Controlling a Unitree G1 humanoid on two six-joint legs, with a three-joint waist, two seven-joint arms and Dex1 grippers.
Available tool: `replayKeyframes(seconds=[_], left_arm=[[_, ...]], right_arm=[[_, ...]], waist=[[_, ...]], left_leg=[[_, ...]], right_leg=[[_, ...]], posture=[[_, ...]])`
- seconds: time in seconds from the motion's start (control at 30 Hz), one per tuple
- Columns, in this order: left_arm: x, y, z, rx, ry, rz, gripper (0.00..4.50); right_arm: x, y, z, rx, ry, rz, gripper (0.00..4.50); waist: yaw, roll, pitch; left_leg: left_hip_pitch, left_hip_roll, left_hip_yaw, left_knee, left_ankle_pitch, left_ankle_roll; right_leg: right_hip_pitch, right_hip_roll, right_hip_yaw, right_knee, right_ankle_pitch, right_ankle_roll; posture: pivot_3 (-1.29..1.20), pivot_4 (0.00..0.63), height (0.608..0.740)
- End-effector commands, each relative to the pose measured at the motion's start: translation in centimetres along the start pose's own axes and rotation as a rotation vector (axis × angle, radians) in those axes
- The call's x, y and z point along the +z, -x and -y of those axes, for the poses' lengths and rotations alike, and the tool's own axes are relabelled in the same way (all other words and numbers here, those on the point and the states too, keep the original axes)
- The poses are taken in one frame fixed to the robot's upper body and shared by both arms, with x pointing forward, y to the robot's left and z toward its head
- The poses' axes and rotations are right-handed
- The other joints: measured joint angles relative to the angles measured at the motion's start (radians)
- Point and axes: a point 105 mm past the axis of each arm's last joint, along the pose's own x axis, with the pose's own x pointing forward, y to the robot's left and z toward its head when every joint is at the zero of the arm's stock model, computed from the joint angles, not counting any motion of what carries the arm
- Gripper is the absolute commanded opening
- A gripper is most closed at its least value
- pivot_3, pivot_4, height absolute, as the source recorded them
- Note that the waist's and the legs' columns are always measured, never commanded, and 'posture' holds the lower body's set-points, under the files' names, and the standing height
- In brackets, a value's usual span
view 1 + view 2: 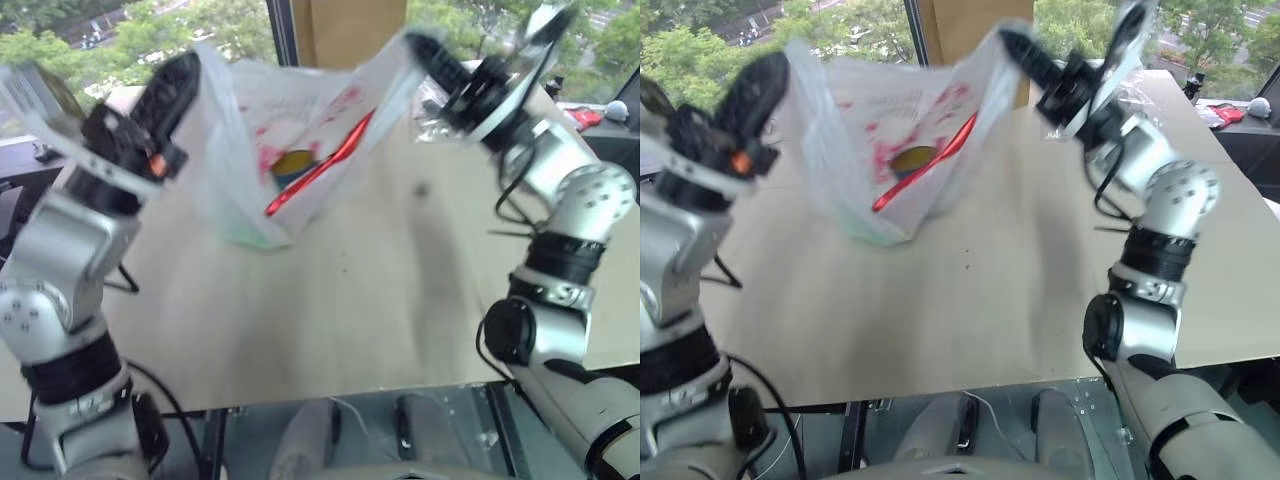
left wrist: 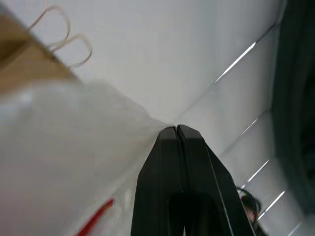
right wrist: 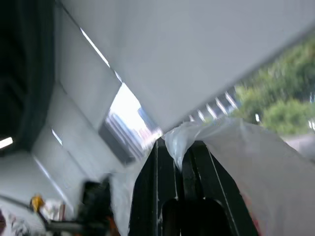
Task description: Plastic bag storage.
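The plastic bag (image 1: pixel 290 150), translucent white with red patches, is stretched between my two raised grippers above the pale table (image 1: pixel 330 300). Its lower end reaches down to the tabletop. My left gripper (image 1: pixel 190 68) is shut on the bag's left edge. In the left wrist view its fingertips (image 2: pixel 176 130) are pressed together against the film (image 2: pixel 74 147). My right gripper (image 1: pixel 415 43) is shut on the bag's right edge. White film (image 3: pixel 206 135) bulges out from between its fingers (image 3: pixel 156 167) in the right wrist view.
A tall brown paper bag (image 1: pixel 350 30) stands behind the plastic bag at the table's far edge, in front of a window. A clear crinkly bag (image 1: pixel 432 122) lies under my right gripper. Red items (image 1: pixel 585 118) sit at the far right corner.
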Motion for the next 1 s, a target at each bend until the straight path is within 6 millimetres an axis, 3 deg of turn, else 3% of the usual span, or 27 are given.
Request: replayKeyframes(seconds=[0.03, 0.17, 0.33, 0.47, 0.63, 0.9, 1.0], left_arm=[[3.4, -1.0, 0.5, -0.042, 0.022, 0.083, 0.0], [4.2, -2.5, 0.4, -0.091, 0.038, 0.077, 0.0], [2.7, -3.8, 0.7, -0.146, 0.054, 0.01, 0.0], [-0.9, -3.3, -1.2, -0.087, 0.029, -0.114, 0.0], [-3.7, -2.3, -3.8, 0.004, -0.013, -0.198, 0.0], [-5.5, -0.6, -5.3, 0.074, -0.107, -0.262, 0.0], [-5.7, -0.1, -5.4, 0.091, -0.116, -0.26, 0.0]], right_arm=[[4.2, -0.6, -3.9, 0.063, 0.093, 0.106, 0.06], [5.1, -0.6, -4.5, 0.012, 0.174, 0.084, 0.06], [6.2, 0.9, -4.6, -0.064, 0.233, 0.096, 0.06], [6.0, 1.9, -4.4, -0.134, 0.268, 0.08, 0.06], [6.8, 0.9, -4.8, -0.145, 0.283, 0.099, 0.06], [7.6, 0.4, -0.9, -0.272, 0.256, 0.126, 0.06], [8.6, -1.1, -2.1, -0.215, 0.272, 0.152, 0.06]], waist=[[-0.005, 0.0, 0.0], [-0.022, 0.0, 0.0], [-0.027, 0.0, 0.0], [-0.03, 0.0, 0.0], [-0.031, 0.0, 0.0], [-0.028, 0.0, 0.0], [-0.028, 0.001, 0.001]], left_leg=[[0.0, 0.0, 0.0, 0.0, 0.0, 0.0], [-0.001, 0.0, 0.002, -0.001, 0.0, 0.0], [-0.001, 0.001, 0.003, 0.0, 0.0, 0.001], [-0.001, 0.003, 0.004, 0.0, 0.0, 0.001], [0.001, 0.004, 0.007, 0.0, 0.0, 0.001], [0.0, 0.004, 0.008, 0.0, 0.0, 0.002], [0.0, 0.004, 0.008, 0.0, 0.0, 0.002]], right_leg=[[0.0, 0.0, 0.0, -0.001, 0.0, 0.0], [-0.001, 0.0, 0.002, -0.001, 0.0, 0.0], [-0.002, 0.0, 0.003, 0.0, 0.0, 0.0], [-0.002, 0.0, 0.004, 0.0, 0.0, 0.0], [-0.003, 0.002, 0.007, 0.002, 0.0, 0.0], [-0.003, 0.001, 0.007, 0.001, 0.0, 0.0], [-0.003, 0.001, 0.007, 0.001, 0.0, 0.0]], posture=[[0.0, 0.15, 0.74], [0.0, 0.15, 0.74], [0.0, 0.15, 0.74], [0.0, 0.15, 0.74], [0.0, 0.15, 0.74], [0.0, 0.15, 0.74], [0.0, 0.15, 0.74]])
